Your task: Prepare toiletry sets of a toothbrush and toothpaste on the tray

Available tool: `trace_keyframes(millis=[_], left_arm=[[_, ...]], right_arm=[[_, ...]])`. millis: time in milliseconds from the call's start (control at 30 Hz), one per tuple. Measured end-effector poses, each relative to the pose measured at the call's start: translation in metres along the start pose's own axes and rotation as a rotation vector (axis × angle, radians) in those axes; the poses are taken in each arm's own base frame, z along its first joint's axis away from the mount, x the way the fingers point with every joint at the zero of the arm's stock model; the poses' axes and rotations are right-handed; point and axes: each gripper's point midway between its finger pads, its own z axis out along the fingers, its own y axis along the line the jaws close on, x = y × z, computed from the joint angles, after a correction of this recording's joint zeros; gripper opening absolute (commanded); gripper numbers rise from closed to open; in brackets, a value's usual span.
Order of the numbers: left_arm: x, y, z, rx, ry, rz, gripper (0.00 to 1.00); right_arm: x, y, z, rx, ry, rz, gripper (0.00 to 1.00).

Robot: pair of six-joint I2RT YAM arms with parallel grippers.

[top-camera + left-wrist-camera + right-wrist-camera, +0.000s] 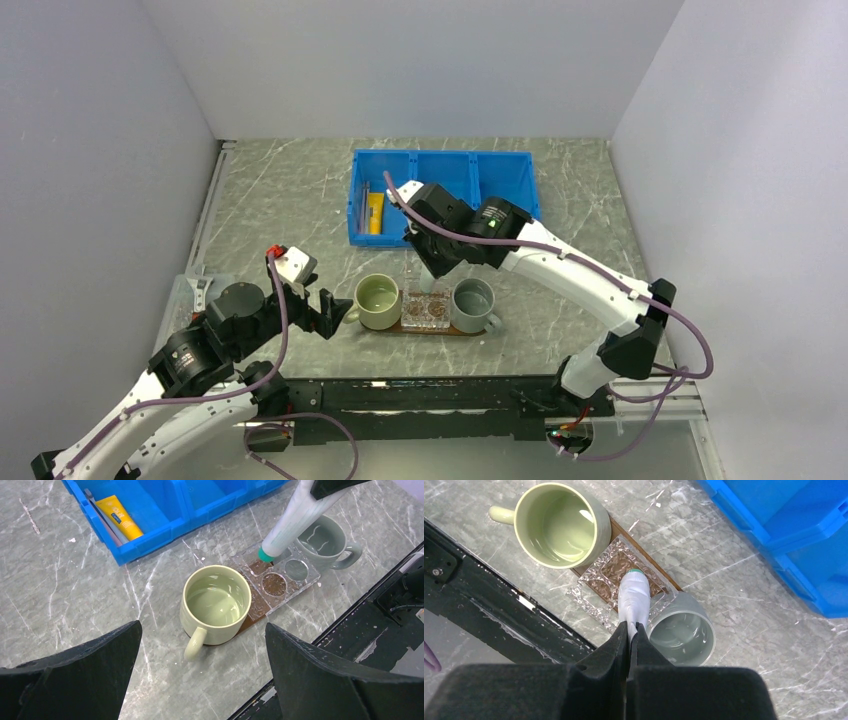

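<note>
Right tool (630, 627): clamped on white tube (634, 592), teal cap down over clear holder (280, 575) on tray (246, 624), frame centre.
Top view: right arm (560, 265) hides part of tube; wrist views show it.
Left tool (202, 626): wide, empty, angled down.

The grey marbled table (280, 200) carried a blue three-compartment bin (510, 180) toward the back and a dark wooden tray (249, 623) near the front edge, with a pale green mug (378, 300) and a grey mug (473, 305) at the tray's two ends.
</note>
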Motion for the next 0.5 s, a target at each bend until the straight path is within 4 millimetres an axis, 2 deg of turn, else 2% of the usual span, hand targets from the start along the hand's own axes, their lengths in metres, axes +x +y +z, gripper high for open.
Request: trace_keyframes(millis=[500], left_arm=[[0.0,0.0,0.0,0.0,0.0,0.0,0.99]], right_arm=[[0.012,-0.003,0.019,0.03,0.043,-0.009,0.0]])
